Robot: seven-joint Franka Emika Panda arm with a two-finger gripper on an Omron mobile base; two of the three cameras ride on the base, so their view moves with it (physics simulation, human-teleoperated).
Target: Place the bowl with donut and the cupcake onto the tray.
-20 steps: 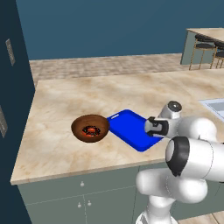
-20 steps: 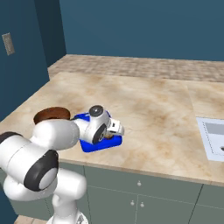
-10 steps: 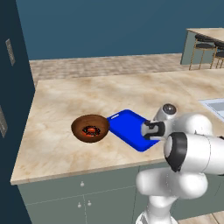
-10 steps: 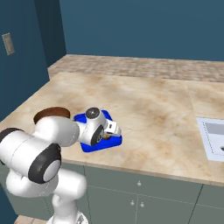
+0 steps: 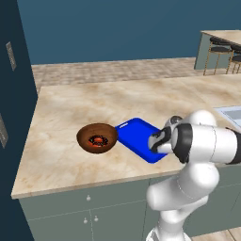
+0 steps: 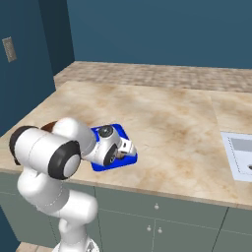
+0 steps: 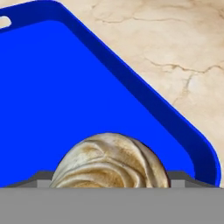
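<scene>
Cupcake (image 7: pixel 111 161) sits between the finger tips in the hand view, its pale swirled top close to the camera, with the blue tray (image 7: pixel 65 96) spread under it. The dark tips show on both sides of it, so I judge the gripper (image 6: pixel 129 147) is closed on the cupcake, though the contact itself is hidden. I cannot tell if the cupcake already touches the tray floor or hangs just above it.

What could go wrong: the cupcake is above the corner part of the tray, near the rim. If the fingers open while it is not upright or not yet down, it may tip and roll toward the rim, or land on the rim and fall to the counter (image 5: pixel 66 113). It is small and looks light, so it could also stick to one finger for a moment and be pulled sideways.

The bowl (image 5: pixel 97 137) stands on the counter, touching or just beside the tray's left edge, not on it. The donut (image 5: pixel 98 140) lies inside the bowl. A careless move of the arm toward that side could push the bowl.
</scene>
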